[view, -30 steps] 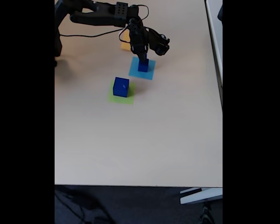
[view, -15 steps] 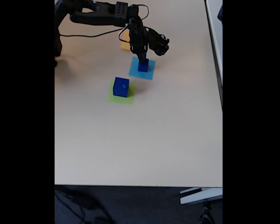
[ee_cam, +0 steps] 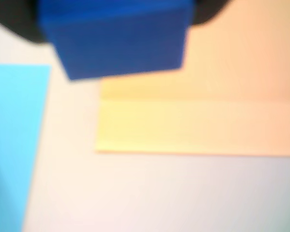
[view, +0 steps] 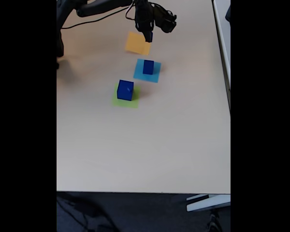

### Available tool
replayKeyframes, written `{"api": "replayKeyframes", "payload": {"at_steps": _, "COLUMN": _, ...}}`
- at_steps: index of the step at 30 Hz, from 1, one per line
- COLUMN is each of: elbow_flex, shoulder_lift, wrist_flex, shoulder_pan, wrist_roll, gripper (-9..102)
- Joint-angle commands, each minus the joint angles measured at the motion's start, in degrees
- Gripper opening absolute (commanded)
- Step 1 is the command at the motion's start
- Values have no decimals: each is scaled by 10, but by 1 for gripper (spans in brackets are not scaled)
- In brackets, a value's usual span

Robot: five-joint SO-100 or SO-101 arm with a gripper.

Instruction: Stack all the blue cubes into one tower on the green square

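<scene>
In the fixed view my gripper (view: pixel 148 35) hangs raised at the back of the table, over the far edge of the orange square (view: pixel 136 44). It is shut on a small blue cube (ee_cam: pixel 117 41), which fills the top of the wrist view between dark fingers (ee_cam: pixel 17 24). A medium blue cube (view: pixel 148 66) stands on the light-blue square (view: pixel 155 75). The large blue cube (view: pixel 125 90) sits on the green square (view: pixel 132 103), left of and nearer than the gripper.
Below the held cube the wrist view shows the orange square (ee_cam: pixel 198 128) and a strip of the light-blue square (ee_cam: pixel 12 145). The arm's base and a black cable (view: pixel 94 18) occupy the back left. The table's front edge (view: pixel 143 192) and right edge (view: pixel 229 96) are bare.
The gripper was down at the cube on the light-blue square. It has risen and moved back over the orange square, taking a small blue cube and leaving the medium one.
</scene>
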Motion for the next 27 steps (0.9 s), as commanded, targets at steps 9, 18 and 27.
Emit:
{"api": "replayKeyframes", "payload": {"at_steps": 9, "elbow_flex": -27, "shoulder_lift": -48, "wrist_flex": -11, "shoulder_pan": -83, "wrist_roll": 167, "gripper": 0}}
{"api": "replayKeyframes", "payload": {"at_steps": 18, "elbow_flex": 19, "shoulder_lift": -31, "wrist_flex": -12, "shoulder_pan": -63, "wrist_roll": 162, "gripper": 0}}
{"api": "replayKeyframes", "payload": {"at_steps": 27, "elbow_flex": 20, "shoulder_lift": -49, "wrist_flex": -25, "shoulder_pan": -43, "wrist_roll": 156, "gripper": 0}}
